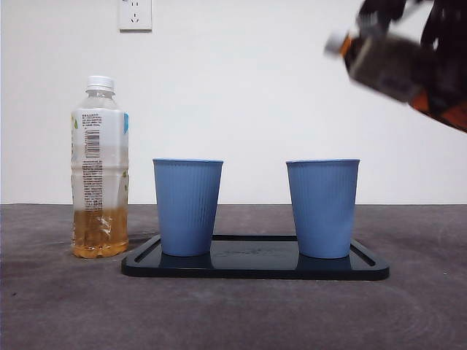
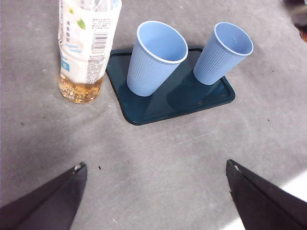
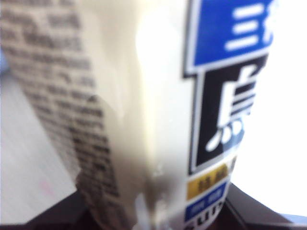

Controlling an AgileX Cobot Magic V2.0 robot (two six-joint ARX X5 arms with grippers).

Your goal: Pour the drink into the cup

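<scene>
A: Where is the drink at this moment?

B: The right gripper [image 1: 438,65] holds a dark bottle [image 1: 383,65] high in the air, above and to the right of the tray. The bottle is tilted, its white cap [image 1: 335,42] pointing to the left and a little up. The cap is on. In the right wrist view the bottle's label [image 3: 144,110] fills nearly the whole picture, and the two black jaws are pressed against its sides at the bottom.

A: And the cups?

B: Two blue paper cups stand upright on a black tray [image 1: 255,268] on the grey table [image 1: 58,306]. The left cup [image 1: 187,207] is near the tray's left end, the right cup [image 1: 322,208] near its right end; they stand apart. In the left wrist view both look empty.

A: Is the bottle over a cup?

B: Its cap is about above the right cup, but well higher than the rim.

A: What else is on the table?

B: A clear tea bottle [image 1: 100,168] with a white cap stands just beside the tray's left end, with a little amber liquid at the bottom.

A: The other arm?

B: The left gripper [image 2: 156,199] hovers over the bare table, in front of the tray, its jaws wide apart and holding nothing.
</scene>
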